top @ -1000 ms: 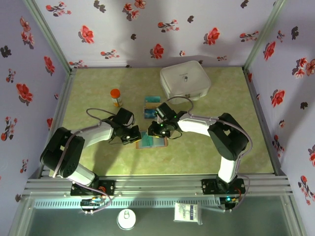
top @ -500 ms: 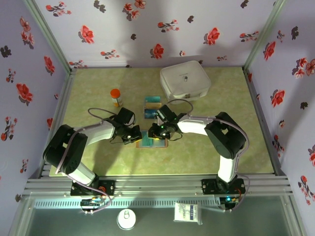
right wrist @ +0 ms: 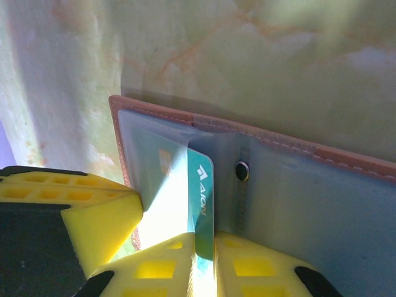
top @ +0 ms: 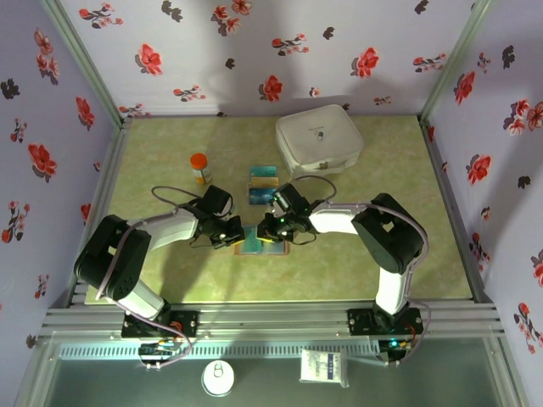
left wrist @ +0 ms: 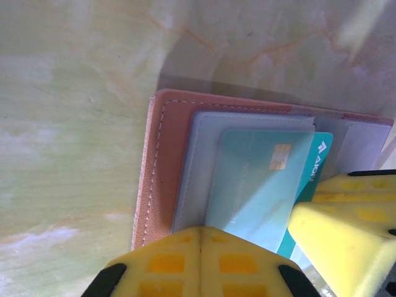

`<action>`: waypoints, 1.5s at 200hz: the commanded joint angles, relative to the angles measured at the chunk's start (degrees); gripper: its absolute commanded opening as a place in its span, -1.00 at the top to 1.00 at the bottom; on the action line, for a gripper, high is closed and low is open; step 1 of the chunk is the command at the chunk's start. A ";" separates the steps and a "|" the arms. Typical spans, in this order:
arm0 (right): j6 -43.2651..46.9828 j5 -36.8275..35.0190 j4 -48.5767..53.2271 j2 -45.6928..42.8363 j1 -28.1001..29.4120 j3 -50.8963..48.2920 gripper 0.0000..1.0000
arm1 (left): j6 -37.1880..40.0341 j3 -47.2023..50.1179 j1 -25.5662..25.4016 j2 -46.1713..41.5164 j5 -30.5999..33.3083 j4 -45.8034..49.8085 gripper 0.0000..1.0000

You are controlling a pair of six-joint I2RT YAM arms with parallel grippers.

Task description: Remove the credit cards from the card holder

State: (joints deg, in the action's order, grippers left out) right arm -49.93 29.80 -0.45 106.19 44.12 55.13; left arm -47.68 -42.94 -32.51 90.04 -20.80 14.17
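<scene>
My right hand point(right wrist: 204, 263) grips the teal card point(right wrist: 201, 185), half-seated in the card holder point(right wrist: 346, 162) lying open on the desk point(right wrist: 247, 62); if my clenched left hand point(left wrist: 199, 260), pinning the card holder, slips, it likely drags along.

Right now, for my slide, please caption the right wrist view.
Right gripper pinching a teal plastic card that sticks out of an open tan leather wallet.

White letters that look like "AION", with a white angular emblem at their head, run lengthwise on the dark teal plastic card point(right wrist: 202, 192), just ahead of the right gripper point(right wrist: 204, 263), whose jaws close on that card. The pale turquoise part of the same card point(left wrist: 260, 185), still inside the clear pocket, ahead of the left wrist's camera, bears one faint printed line, too dim to read.
</scene>
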 commanded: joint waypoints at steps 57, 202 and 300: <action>-1.95 1.10 -4.86 -2.75 -1.05 -3.32 0.85 | -0.13 0.40 -0.38 0.59 1.55 2.07 1.00; 7.57 -6.99 17.48 -10.30 -3.69 0.29 0.88 | -0.26 0.83 -0.01 -1.60 1.91 3.12 1.00; 8.45 -6.40 18.78 -6.44 -2.63 4.28 0.85 | -0.34 -2.14 -0.71 -1.80 -0.06 3.22 1.00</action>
State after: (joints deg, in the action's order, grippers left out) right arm -42.74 24.73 15.75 98.15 40.97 57.74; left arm -47.70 -43.18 -32.64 88.64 -20.16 15.68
